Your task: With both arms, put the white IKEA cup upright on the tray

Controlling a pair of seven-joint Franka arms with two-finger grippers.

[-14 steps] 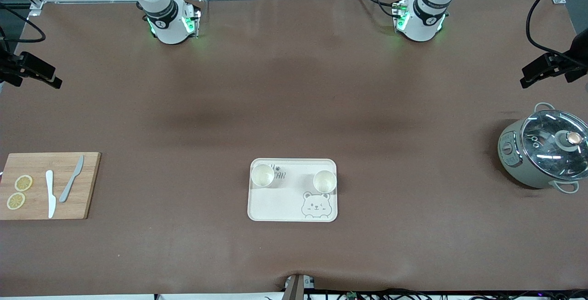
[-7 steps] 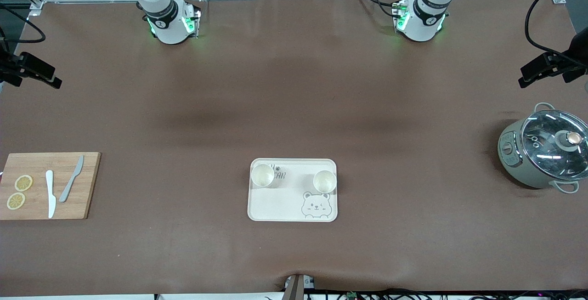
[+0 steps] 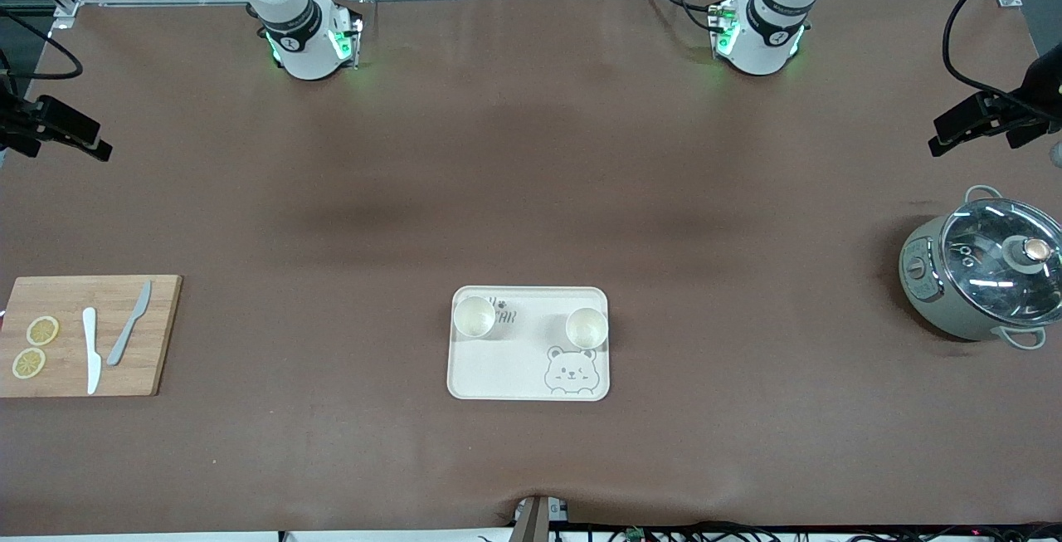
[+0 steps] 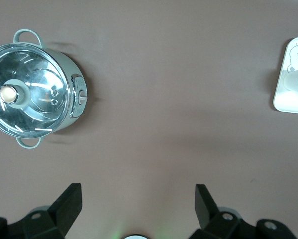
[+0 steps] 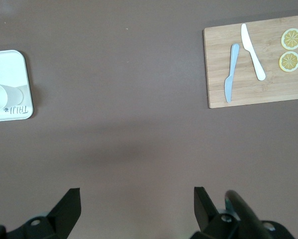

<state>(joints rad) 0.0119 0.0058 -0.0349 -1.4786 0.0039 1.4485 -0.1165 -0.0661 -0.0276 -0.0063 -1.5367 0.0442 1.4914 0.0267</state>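
Observation:
The cream tray (image 3: 514, 359) with the bear drawing lies near the middle of the table, toward the front camera. Two white cups stand upright on it: one (image 3: 474, 316) at the corner toward the right arm's end, one (image 3: 587, 328) toward the left arm's end. My left gripper (image 3: 936, 135) hangs open and empty high over the table's left-arm end, above bare table beside the pot. My right gripper (image 3: 101, 142) hangs open and empty over the right-arm end. The left wrist view shows the tray's edge (image 4: 283, 102); the right wrist view shows the tray (image 5: 9, 64) and a cup (image 5: 2, 95).
A grey-green pot with a glass lid (image 3: 983, 276) stands at the left arm's end, also in the left wrist view (image 4: 34, 94). A wooden cutting board (image 3: 66, 376) with two knives and two lemon slices lies at the right arm's end, also in the right wrist view (image 5: 258, 84).
My left gripper has drifted slightly toward the table's middle. The right gripper, the cups and the tray have not visibly moved.

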